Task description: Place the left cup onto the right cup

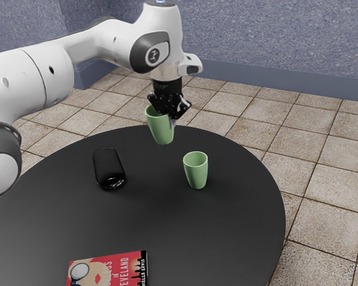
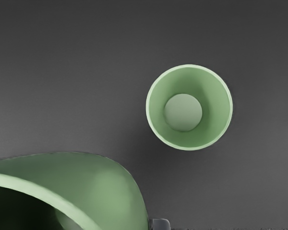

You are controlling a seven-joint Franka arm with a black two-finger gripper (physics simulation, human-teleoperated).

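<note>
End effector (image 1: pixel 166 112) on airborne cup (image 1: pixel 160 128); upright cup (image 2: pixel 189 107) interior, wrist view.

I work in what looks like a plain room of a home. A round matte-black table (image 1: pixel 227 238) stands on a floor of beige stone tiles (image 1: pixel 322 149), before a blue-grey textured wall (image 1: pixel 274 30) with a dark skirting board (image 1: pixel 286 74). On the tabletop, a red-covered paperback book (image 1: pixel 107 271) and a pale green plastic cup (image 1: pixel 195 170) are household things.
</note>
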